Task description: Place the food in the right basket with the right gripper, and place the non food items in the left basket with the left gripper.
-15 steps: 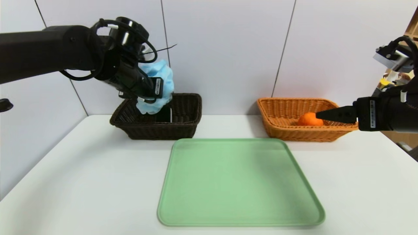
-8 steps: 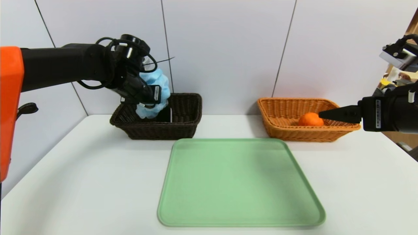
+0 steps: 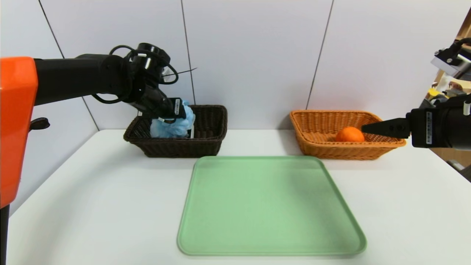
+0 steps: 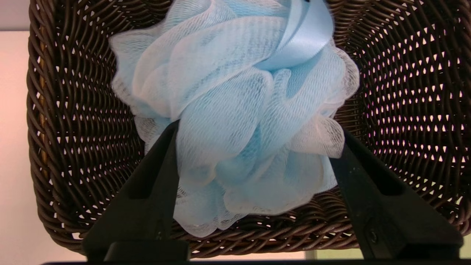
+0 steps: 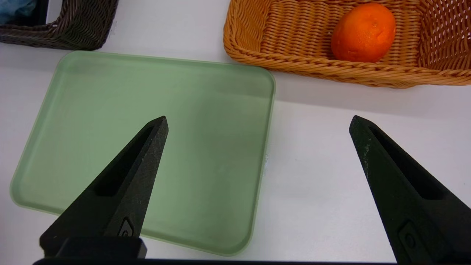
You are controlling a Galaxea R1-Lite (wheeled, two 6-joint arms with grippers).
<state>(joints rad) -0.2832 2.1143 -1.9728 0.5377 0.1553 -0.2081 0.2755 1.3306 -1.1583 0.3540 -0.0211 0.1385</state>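
Dropped into basket [image 3: 176,147], pouf [image 4: 250,110] between open jaws.

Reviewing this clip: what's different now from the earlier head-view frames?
The left gripper has come down at the dark basket and spread its fingers, letting go of the blue mesh pouf, which has dropped into that basket. The right gripper has shifted slightly to the right, open. The orange, its wicker basket and the green tray stayed put.

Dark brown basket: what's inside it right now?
In the dark brown basket lies the light-blue mesh pouf, and beside it a strip of the black slab with its white rim. The pouf and left pincer hide the rest.
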